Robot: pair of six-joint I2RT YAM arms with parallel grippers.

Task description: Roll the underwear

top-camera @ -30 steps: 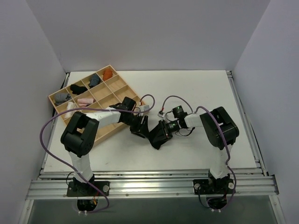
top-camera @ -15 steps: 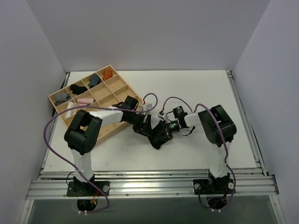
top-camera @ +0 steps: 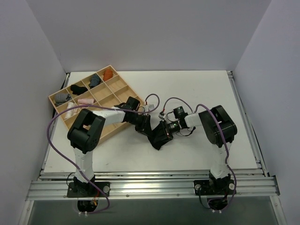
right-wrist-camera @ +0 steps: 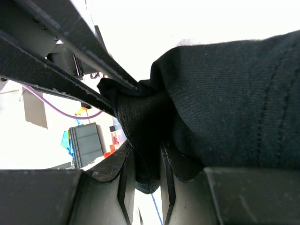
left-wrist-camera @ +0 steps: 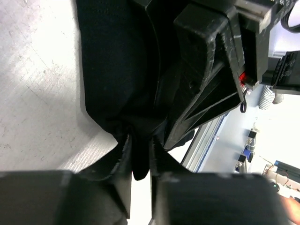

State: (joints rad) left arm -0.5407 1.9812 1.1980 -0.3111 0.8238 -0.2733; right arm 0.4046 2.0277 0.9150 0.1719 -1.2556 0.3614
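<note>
The underwear [top-camera: 158, 136] is a bunched black garment on the white table between the two arms. My left gripper [top-camera: 146, 127] is shut on its left edge; in the left wrist view a fold of the underwear [left-wrist-camera: 117, 70] is pinched between the fingers [left-wrist-camera: 123, 159] of that gripper [left-wrist-camera: 139, 154]. My right gripper [top-camera: 164, 129] is shut on the right side; in the right wrist view the underwear [right-wrist-camera: 225, 103] fills the middle and right of the frame and a fold sits clamped between the fingers [right-wrist-camera: 125, 173] of that gripper [right-wrist-camera: 146, 161]. The two grippers stand almost touching.
A wooden compartment tray [top-camera: 120, 92] sits at the back left, holding grey [top-camera: 61, 98], black [top-camera: 78, 88], pink [top-camera: 85, 101] and orange [top-camera: 108, 74] rolled bundles. The left forearm lies over the tray's near corner. Purple cables loop above both arms.
The left gripper has slid right toward the right gripper and shut on the underwear's edge. The right gripper keeps its hold and has barely moved.
</note>
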